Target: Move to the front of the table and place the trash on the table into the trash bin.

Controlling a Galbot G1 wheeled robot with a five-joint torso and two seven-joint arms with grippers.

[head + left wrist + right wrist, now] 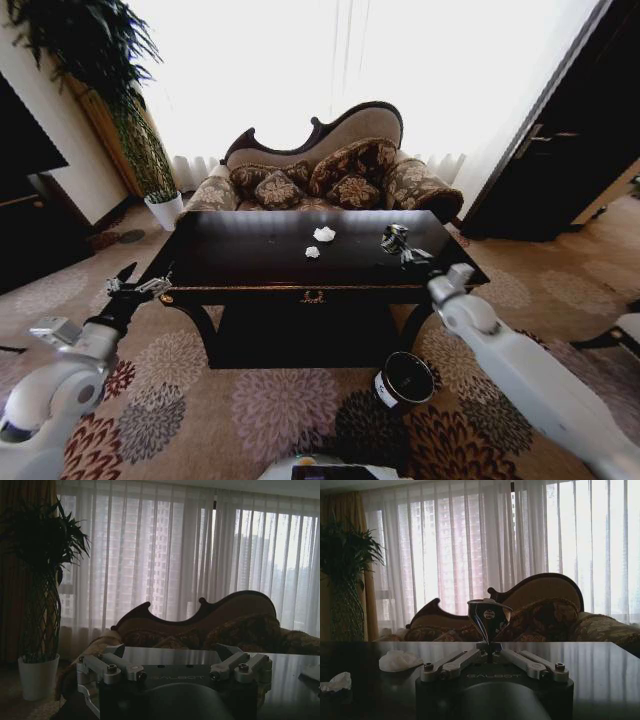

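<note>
"GALBOT" is embossed on the left end effector (pixel 175 677) body and on the right end effector (pixel 492 675) body.

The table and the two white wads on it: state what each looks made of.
The table looks like dark wood under a glossy finish: its top mirrors the bright window, and the front rail carries gold trim. The two white wads look like crumpled paper or tissue: matte, soft and irregularly creased, though which of the two cannot be told.
</note>
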